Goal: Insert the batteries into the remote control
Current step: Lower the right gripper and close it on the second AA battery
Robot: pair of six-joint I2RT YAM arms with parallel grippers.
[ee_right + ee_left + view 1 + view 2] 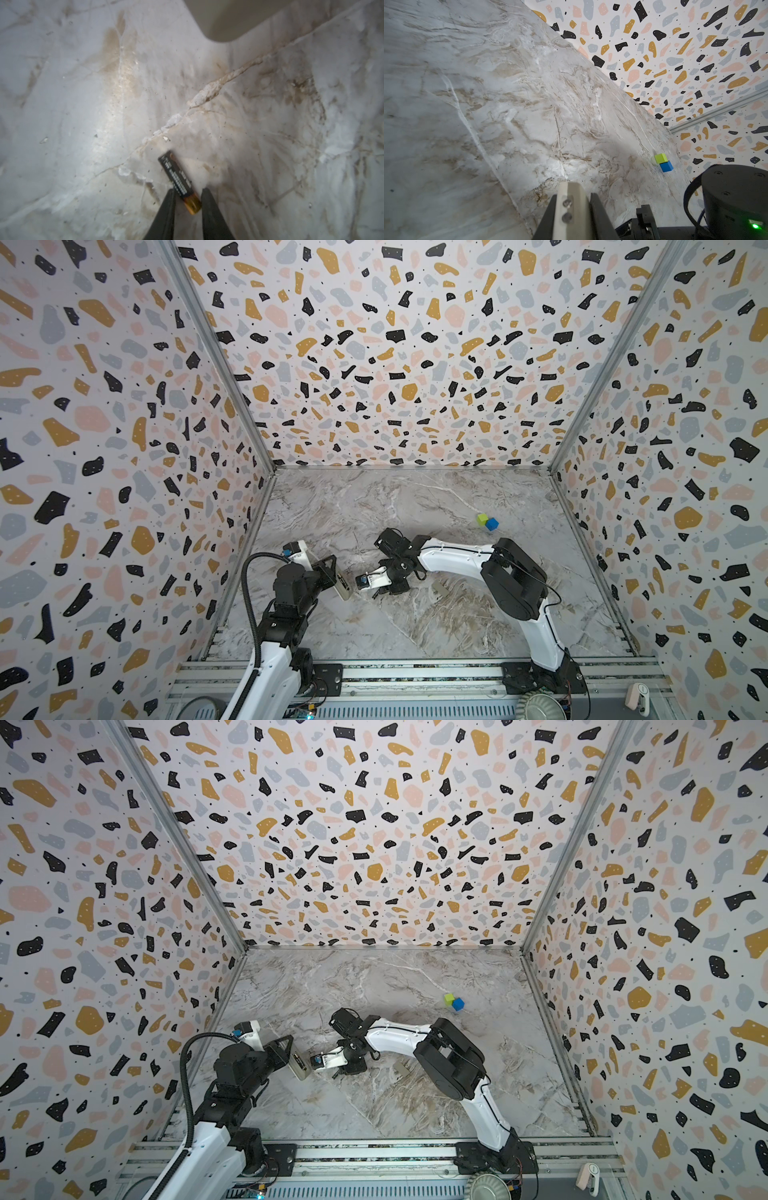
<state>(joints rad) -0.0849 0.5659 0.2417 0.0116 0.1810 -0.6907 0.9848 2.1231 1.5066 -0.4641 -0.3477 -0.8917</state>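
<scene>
Marble tabletop (83, 83), right wrist view: one battery (177, 178) lies flat on it, black body, copper end toward the camera. The right gripper (188, 191) is down at table level with its jaws narrow, one finger on either side of the copper end. Cannot tell whether the pads clamp yet. The battery is not lifted.

Left wrist view: the left gripper (574, 195) is clamped on the remote control (569, 207). Its pale end sticks out between the fingers and carries two round metal spots. A green cube (661, 158) and a blue cube (666, 166) touch each other, well away near the wall.

Both top views: the remote appears held off the marble, tilted, just beside the right gripper. A small pale flat piece (438, 589) lies under the right arm, possibly the battery cover. Second battery not found.

Step, as I judge it: picking up the first battery. The next move calls for a firm pinch and a lift, then lining the cell up with the compartment, polarity right. A grip at the very end could let the cell pivot.
</scene>
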